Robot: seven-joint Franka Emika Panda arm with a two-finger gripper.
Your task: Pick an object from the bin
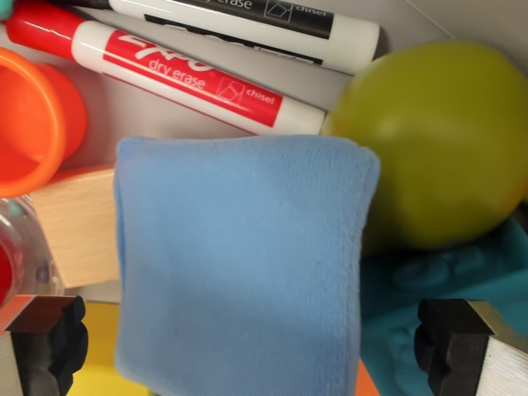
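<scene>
A folded light blue cloth (239, 264) fills the middle of the wrist view, lying on top of other things in the bin. My gripper (247, 351) is open, its two black fingertips showing at the bottom corners, one on each side of the cloth's lower part. The left fingertip (51, 340) and the right fingertip (445, 342) hold nothing between them but the cloth's surface below. Whether the pads touch the cloth I cannot tell.
A yellow-green ball (437, 140) sits right of the cloth. A red dry erase marker (165, 74) and a black one (256, 21) lie at the top. An orange cup (33, 120), a wooden block (78, 223), a teal moulded piece (445, 276) and something yellow (95, 346) crowd around.
</scene>
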